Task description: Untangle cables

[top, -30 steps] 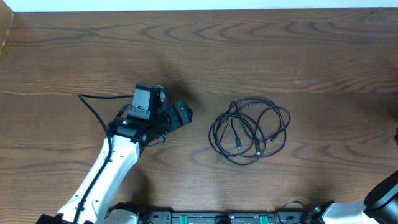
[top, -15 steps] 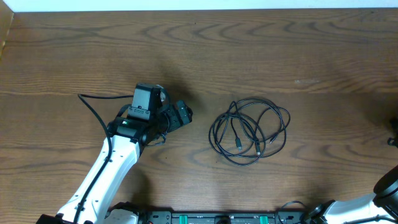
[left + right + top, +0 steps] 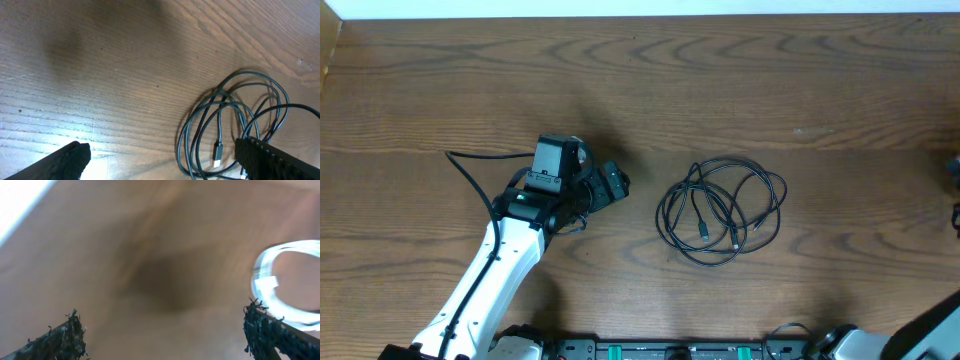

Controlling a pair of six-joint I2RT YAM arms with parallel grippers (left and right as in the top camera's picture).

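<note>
The left claw (image 3: 620, 183), wide and empty, sits just left of the black cables (image 3: 720, 212), one loose overlapping coil in the middle of the surface (image 3: 770, 90) with two plug ends (image 3: 703, 232) inside the loops. It would do best to pin the coil's near edge, not scoop the bundle. The right claw (image 3: 165, 330), also spread wide and empty, is well off to the right, and should take one plug end and draw slowly.

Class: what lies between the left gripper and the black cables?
Overhead view: only bare table between left gripper and cables.
</note>
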